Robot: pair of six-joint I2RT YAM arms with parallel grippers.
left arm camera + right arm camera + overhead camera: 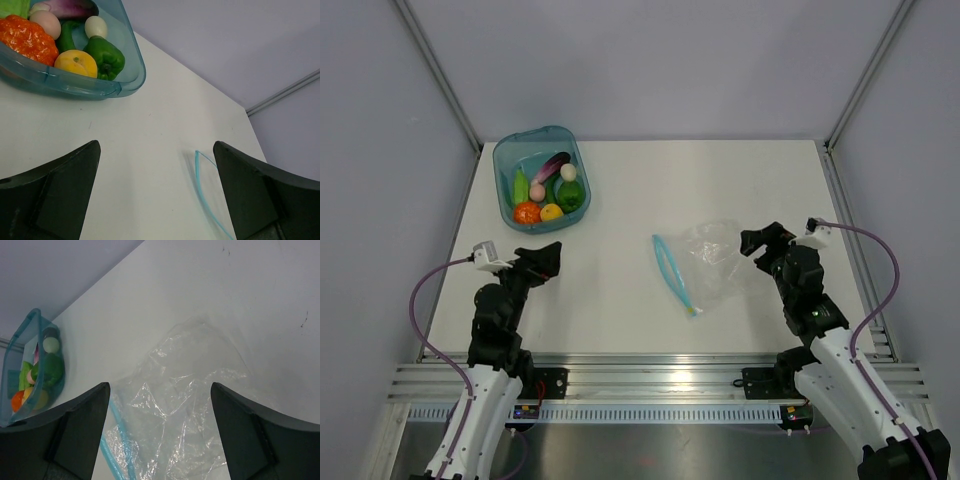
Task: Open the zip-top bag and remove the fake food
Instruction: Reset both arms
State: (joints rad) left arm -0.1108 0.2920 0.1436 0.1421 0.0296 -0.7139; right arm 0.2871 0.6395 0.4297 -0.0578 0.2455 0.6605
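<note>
Clear crinkly plastic: the zip-top bag (708, 262) is seen lying flat on the white bench (630, 190), right of centre, just ahead of the right arm (800, 280). Its light blue zip strip (673, 272) is laid along the bag's left side, running from far to near. Nothing coloured is seen inside the bag in the top or right wrist views.

The fake food (548, 190) is held in a teal translucent tub (506, 150) at the far left corner of the bench, well apart from the bag. Pieces made out in the tub: orange-red tomato (27, 37), yellow lemon (76, 63), green pepper (106, 57), white egg (95, 26), purple eggplant (70, 7), and a green pod (521, 185).

Left jaws: spread wide, nothing between them, bare bench seen through the gap, tub just beyond; the left arm (505, 300) is set at the near left. Right jaws: also released, spread wide over the bag, nothing gripped. The bag is not touched.
</note>
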